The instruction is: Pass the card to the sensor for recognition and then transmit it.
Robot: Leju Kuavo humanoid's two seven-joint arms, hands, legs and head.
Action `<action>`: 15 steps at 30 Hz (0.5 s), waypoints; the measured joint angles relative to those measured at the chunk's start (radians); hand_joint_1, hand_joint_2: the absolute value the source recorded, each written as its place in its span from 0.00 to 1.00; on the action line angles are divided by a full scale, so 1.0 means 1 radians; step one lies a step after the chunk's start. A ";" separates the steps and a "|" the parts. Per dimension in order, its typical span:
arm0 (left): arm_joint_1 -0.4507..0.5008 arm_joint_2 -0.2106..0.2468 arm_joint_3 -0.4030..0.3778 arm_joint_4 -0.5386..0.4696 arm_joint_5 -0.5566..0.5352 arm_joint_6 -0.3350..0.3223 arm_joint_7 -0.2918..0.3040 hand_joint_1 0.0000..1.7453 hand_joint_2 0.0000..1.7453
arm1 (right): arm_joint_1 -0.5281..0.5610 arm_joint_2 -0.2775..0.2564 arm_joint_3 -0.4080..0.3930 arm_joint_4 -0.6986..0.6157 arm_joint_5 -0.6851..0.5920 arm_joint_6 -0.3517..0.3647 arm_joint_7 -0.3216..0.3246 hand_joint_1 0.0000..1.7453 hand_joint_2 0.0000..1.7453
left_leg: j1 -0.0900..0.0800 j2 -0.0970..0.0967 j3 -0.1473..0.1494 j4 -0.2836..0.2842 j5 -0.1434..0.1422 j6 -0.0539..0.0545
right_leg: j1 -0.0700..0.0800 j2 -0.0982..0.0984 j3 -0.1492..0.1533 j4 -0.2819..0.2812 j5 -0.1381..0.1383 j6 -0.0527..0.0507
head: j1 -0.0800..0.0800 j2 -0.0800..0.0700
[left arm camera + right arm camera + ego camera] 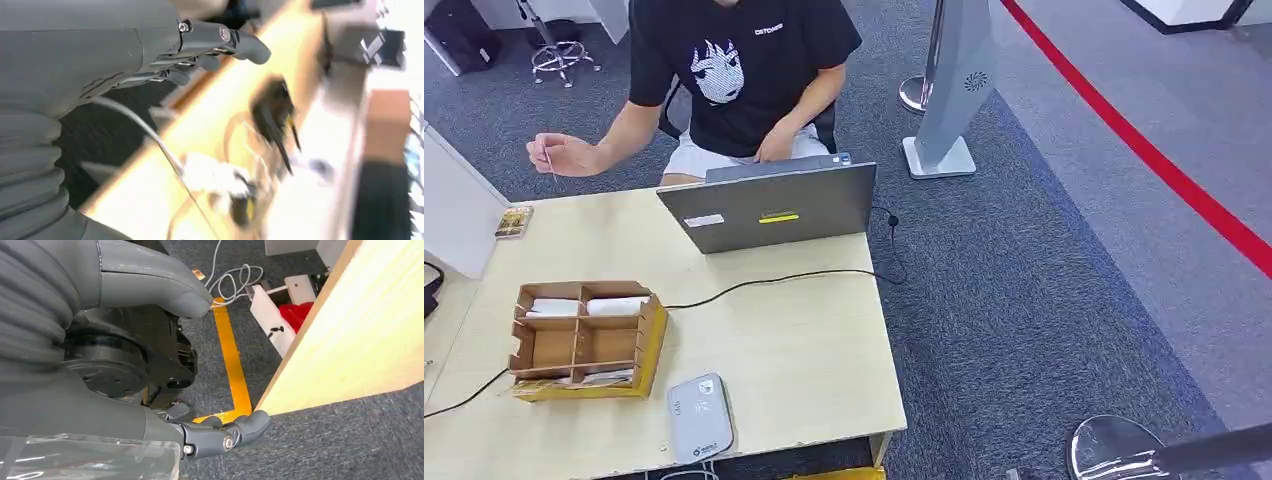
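1. The left hand enters the left wrist view from the upper left, holding nothing, its fingers loosely stretched out above the blurred pale table edge.
2. The right hand takes up the left half of the right wrist view, empty, with the thumb and the fingers apart, hanging beside the wooden table over grey carpet.
3. In the head view, a cardboard organizer with six compartments and a yellow side stands at the lower left of the table.
4. Its two upper compartments each hold a white card; the two middle ones look empty; thin pale items lie along its lower edge, too small to identify.
5. The grey sensor lies flat at the table's bottom edge, just right of the organizer.
6. A grey laptop stands open at the upper middle, its back toward the camera, a black cable running from it across the table.
7. A small patterned card lies at the table's upper left edge.
8. A person in a black printed T-shirt sits behind the laptop, one hand held out at the upper left.
9. Grey carpet, a red barrier belt at the upper right, and a grey floor stand surround the desk.
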 joint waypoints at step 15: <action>-0.112 0.027 -0.304 -0.278 -0.253 -0.102 0.136 0.00 1.00 | -0.042 0.003 -0.013 0.045 0.064 0.015 -0.017 0.00 1.00 | 0.000 0.001 0.001 0.000 0.001 0.000 | 0.000 0.001 0.002 0.000 0.001 -0.001 | 0.000 0.000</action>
